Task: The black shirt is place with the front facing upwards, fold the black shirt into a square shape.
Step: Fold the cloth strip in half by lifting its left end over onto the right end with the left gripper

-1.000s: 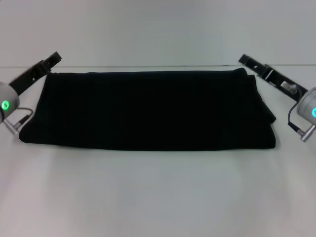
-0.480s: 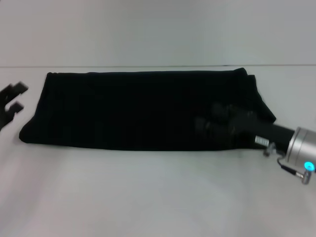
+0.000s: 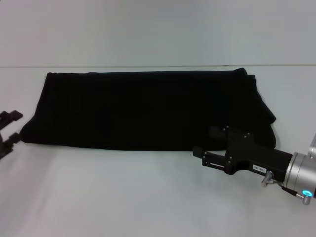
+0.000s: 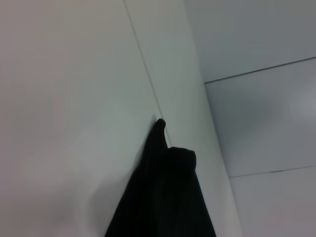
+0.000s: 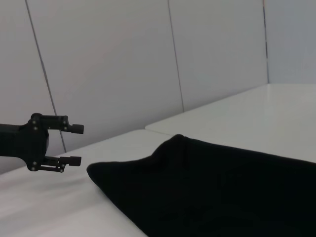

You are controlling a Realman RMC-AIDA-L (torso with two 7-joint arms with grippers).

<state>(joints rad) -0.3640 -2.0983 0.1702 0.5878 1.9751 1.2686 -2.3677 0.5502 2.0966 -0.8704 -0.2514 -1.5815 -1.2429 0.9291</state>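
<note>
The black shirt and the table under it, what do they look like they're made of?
The black shirt looks like soft matte cloth, probably a cotton knit: it slumps in rounded folds at its ends and gives no shine. The table looks like a smooth, hard white surface with a faint sheen, perhaps laminate; the exact material is unclear.

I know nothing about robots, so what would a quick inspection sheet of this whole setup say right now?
Surface: white table, bare around the cloth.
Job's things: black shirt lies flat as a long folded band, not yet square; print and label not visible.
Clutter: nothing seen.
Grippers: left gripper hovers just off the shirt's left end, jaws open. Right gripper is at the shirt's near edge, right of centre, jaws open, holding nothing.
Cables: nothing seen, apart from a small fitting by the right wrist's lit ring.
Surroundings: plain pale panelled wall behind the table.
</note>
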